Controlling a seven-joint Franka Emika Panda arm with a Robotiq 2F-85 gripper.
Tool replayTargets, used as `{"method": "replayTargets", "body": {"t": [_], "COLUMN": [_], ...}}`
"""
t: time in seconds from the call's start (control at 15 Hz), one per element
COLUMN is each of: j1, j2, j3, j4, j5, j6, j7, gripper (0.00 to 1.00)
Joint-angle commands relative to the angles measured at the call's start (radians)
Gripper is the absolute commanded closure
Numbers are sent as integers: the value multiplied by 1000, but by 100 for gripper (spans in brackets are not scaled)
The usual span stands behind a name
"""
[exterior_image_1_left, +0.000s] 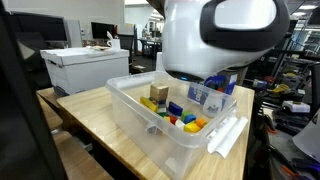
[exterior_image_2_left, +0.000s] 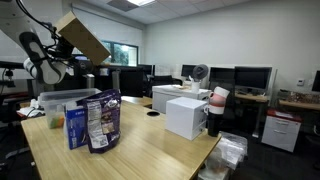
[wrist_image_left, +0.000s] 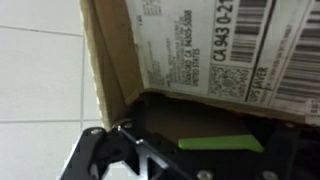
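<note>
**Cardboard box aloft at the wide claw**

The claw (wrist_image_left: 185, 155) stands spread wide, with nothing pinched. The cardboard box (exterior_image_2_left: 82, 38) hangs tilted just in front of it. It looks light, stiff and crushable, so I'd grip 1 wall edge, not a flap.

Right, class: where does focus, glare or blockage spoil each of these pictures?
Wrist view: soft focus, the cardboard box label mostly legible. In an exterior view the robot's white casing looms blurred and washed out, hiding part of the clear bin. In an exterior view lighting is even, the snack bag crisp.
</note>
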Motion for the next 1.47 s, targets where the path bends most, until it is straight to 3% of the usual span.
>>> {"method": "replayTargets", "body": {"t": [0.0, 1.4], "j1": [-18, -9], "j2": [1, -12], "j3": [32, 33], "j4": [80, 107], "j5": [50, 147], "j6": [-32, -46], "j7": [78, 263], "gripper": [0, 0]}}
